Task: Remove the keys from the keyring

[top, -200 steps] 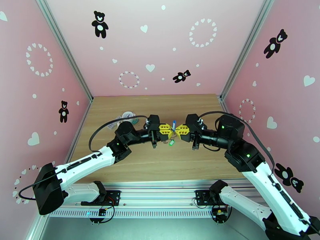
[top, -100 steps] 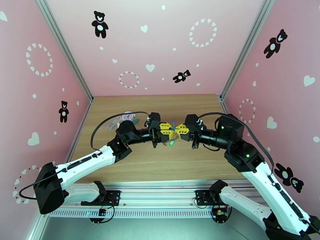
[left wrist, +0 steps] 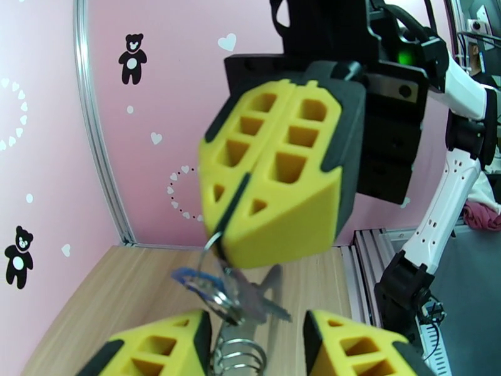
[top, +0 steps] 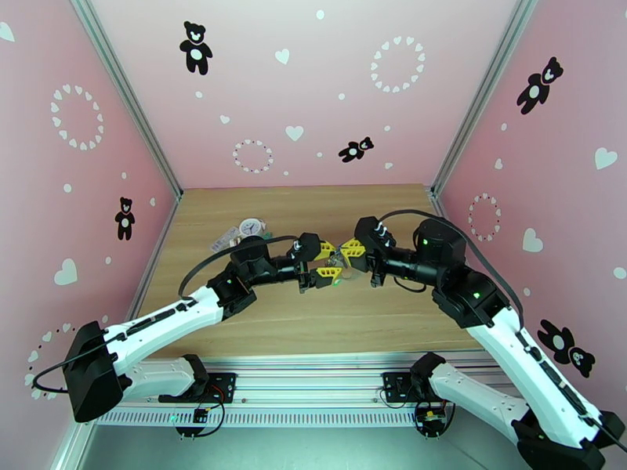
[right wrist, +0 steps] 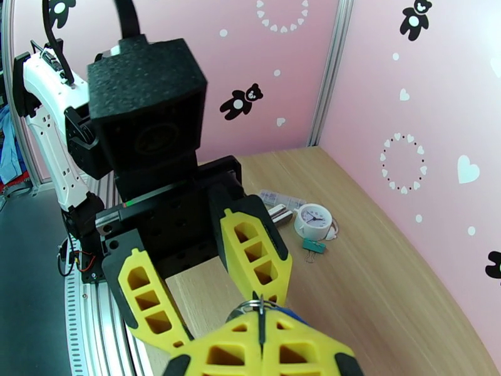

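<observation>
Keys (left wrist: 249, 301): where do they sit at this moment? (Reader)

Off the desk (top: 313, 209), in the air over its middle, between the two grippers. They show as a small, blurred metallic bundle with a blue tag (left wrist: 191, 278), hanging from a metal ring (left wrist: 216, 240). (Legend)

What carries the ring? (Reader)

Right gripper (left wrist: 224, 222): yellow fingers pressed together, the ring pinched at their tips, the bundle dangling just below. The right wrist view gives the same grip from behind, with the ring standing up out of the seam of the closed fingers and a sliver of blue beside it. (Legend)

And the left gripper (top: 332, 260)? (Reader)

Fingers apart, metal rings of the bundle between them. It faces the right gripper tip to tip. In the left wrist view its two fingers frame the bottom edge and the bundle hangs down into the gap between them. Whether either finger touches the bundle cannot be told. (Legend)

The keyring itself? (Reader)

Its body cannot be told apart from the keys in the blur of the bundle. (Legend)

Anything else on the desk? (Reader)

White clock-face charm (right wrist: 313, 219) with a teal clip (right wrist: 313, 245) just beside it, near the far left corner, well apart from both grippers. (Legend)
</observation>
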